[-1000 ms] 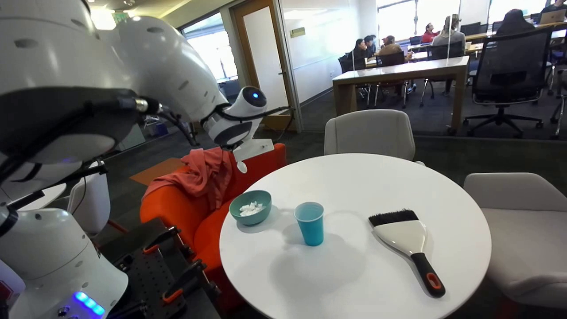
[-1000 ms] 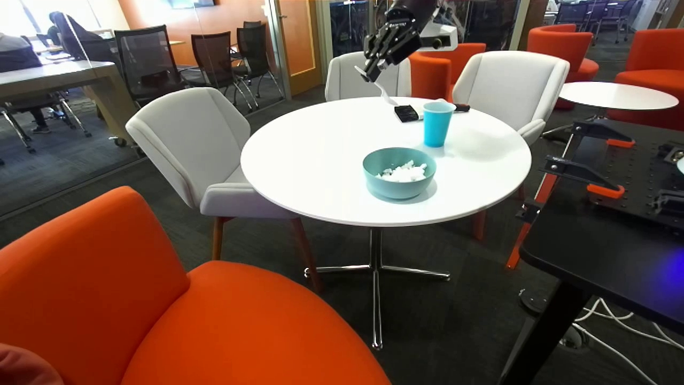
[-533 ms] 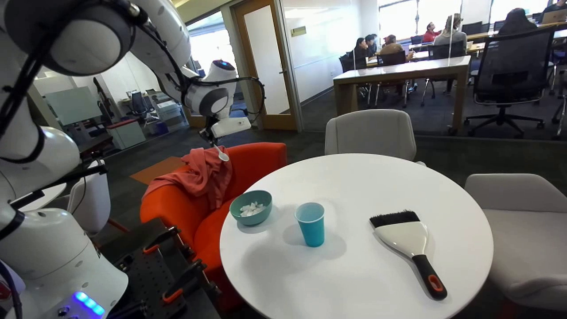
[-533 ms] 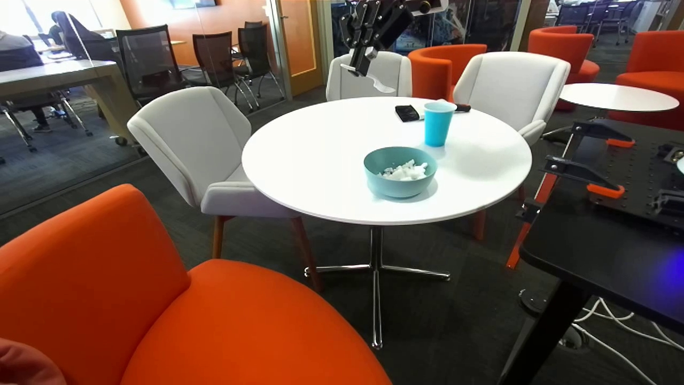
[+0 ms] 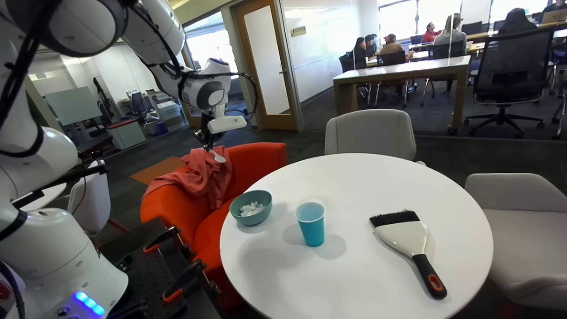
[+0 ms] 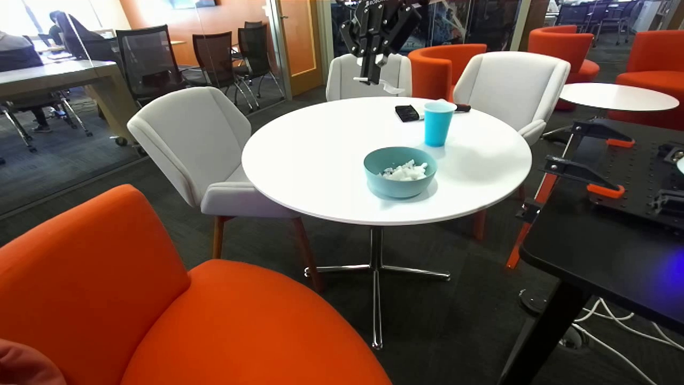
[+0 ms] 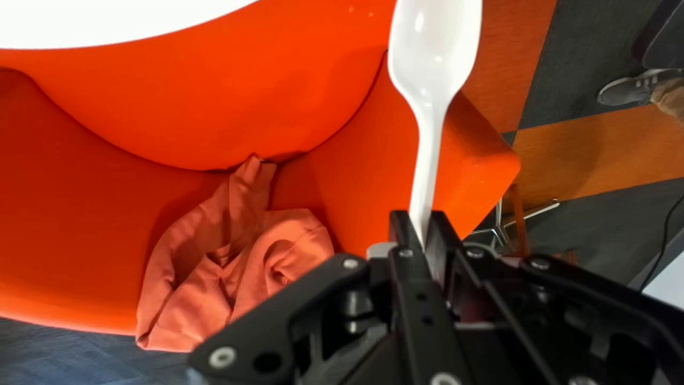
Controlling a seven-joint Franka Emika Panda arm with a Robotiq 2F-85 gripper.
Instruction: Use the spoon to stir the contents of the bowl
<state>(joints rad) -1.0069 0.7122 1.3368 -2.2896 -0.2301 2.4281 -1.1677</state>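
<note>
My claw (image 7: 420, 222) gripped the spoon (image 7: 430, 120) fast; the bowl (image 6: 398, 187) lay lower, well apart, over on the table (image 6: 315, 155)!

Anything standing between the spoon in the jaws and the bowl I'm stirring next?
Nothing visible does: in both exterior views, the way from spoon to bowl looks open. The blue cup stands apart from the bowl, seemingly off that path.

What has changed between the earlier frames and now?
In an exterior view the spoon has shifted left and slightly up, from in front of the back of the orange chair to in front of the cloth draped over it. The gripper points more steeply downward, still shut on the spoon; nothing was newly grasped or released. The bowl, its contents, the blue cup and the brush stayed put.
</note>
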